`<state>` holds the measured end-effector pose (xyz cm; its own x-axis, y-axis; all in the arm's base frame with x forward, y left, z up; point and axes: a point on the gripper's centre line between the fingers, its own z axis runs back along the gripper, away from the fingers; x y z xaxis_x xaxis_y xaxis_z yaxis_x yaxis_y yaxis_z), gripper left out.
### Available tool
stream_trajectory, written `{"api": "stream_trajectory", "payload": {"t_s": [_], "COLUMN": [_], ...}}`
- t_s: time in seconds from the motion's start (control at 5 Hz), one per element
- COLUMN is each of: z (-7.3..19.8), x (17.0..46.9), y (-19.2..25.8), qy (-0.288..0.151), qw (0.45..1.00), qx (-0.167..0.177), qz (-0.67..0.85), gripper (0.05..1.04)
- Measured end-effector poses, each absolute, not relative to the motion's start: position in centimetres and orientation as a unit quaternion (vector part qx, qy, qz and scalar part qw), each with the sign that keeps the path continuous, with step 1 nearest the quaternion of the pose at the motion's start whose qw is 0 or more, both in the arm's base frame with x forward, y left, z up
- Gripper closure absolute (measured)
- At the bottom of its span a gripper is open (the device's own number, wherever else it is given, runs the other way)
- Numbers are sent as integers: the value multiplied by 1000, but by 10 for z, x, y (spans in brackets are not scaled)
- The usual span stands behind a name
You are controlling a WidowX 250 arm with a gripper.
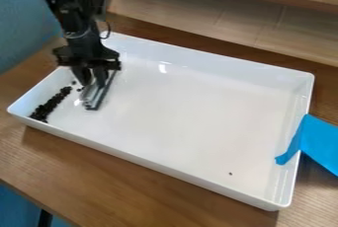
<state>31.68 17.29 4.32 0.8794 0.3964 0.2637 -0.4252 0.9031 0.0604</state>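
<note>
1. white tray [178, 117], shallow, on the wooden table [99, 171]. gripper [92, 79] hangs over its far left part; fingers [100, 75] pinching the grey scraper [98, 94].
2. in tray: dark bits [49, 104], a line of them, view's left of the fingers; a few crumbs [80, 90] just beside the fingers. single speck [230, 173] well apart, toward the near right corner.
3. scraper directly below the fingers, lower end slanting toward the camera, between the fingers and the tray floor.
4. blue strip [318, 144] over the right rim, well apart from the fingers.
</note>
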Motion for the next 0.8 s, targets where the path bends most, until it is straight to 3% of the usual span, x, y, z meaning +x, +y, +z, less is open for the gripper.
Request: {"api": "stream_trajectory", "payload": {"t_s": [0.4,0.6,0.8], "z": [48,50,69], "x": [307,305,300], "y": [206,202,190], "qy": [-91,-84,-85], "qw": [973,976,977], "qx": [77,50,20], "qz": [195,194,195], "gripper": [741,741,741]}}
